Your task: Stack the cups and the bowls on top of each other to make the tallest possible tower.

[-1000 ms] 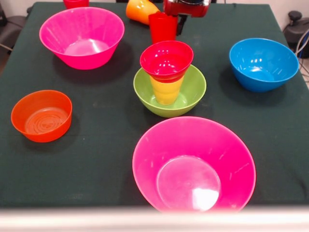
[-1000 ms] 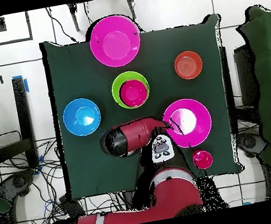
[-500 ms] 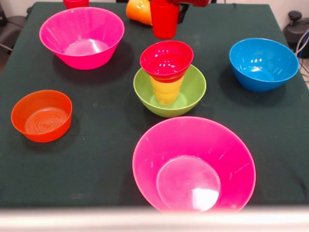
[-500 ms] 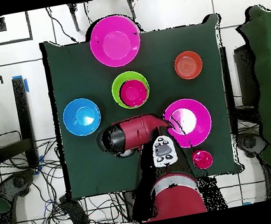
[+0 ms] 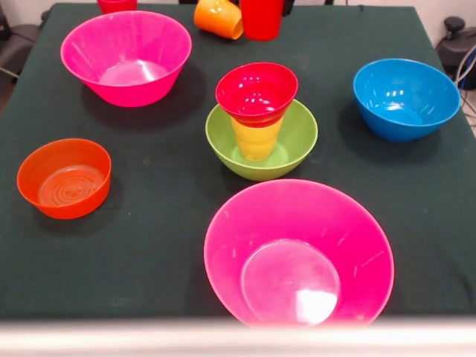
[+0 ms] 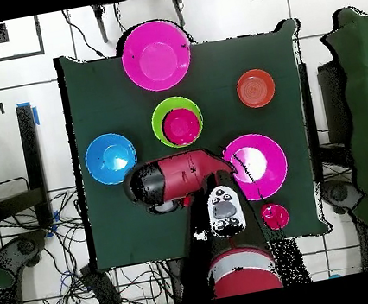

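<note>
The tower stands mid-table: a lime-green bowl (image 5: 294, 149) holds a yellow cup (image 5: 256, 140) with a small red bowl (image 5: 256, 91) on top; from overhead it shows as the green bowl (image 6: 162, 115) with the red bowl (image 6: 181, 126) inside. A red cup (image 5: 262, 18) hangs at the top edge of the front view, its upper part cut off. An orange cup (image 5: 218, 16) lies on its side beside it. My gripper (image 6: 149, 190) shows only a black fingertip in the front view; from overhead it is under the arm's end, between the blue bowl and the far pink bowl, and carries the red cup.
A large pink bowl (image 5: 297, 253) sits at the near edge and another (image 5: 126, 52) at the far left. A blue bowl (image 5: 405, 97) is at the right, a translucent orange bowl (image 5: 65, 177) at the left. A small red vessel (image 5: 117, 4) is cut off at the top.
The red cup has moved up the front view with the gripper, whose red body has left the picture. The arm's end has mostly risen, with little level movement.
</note>
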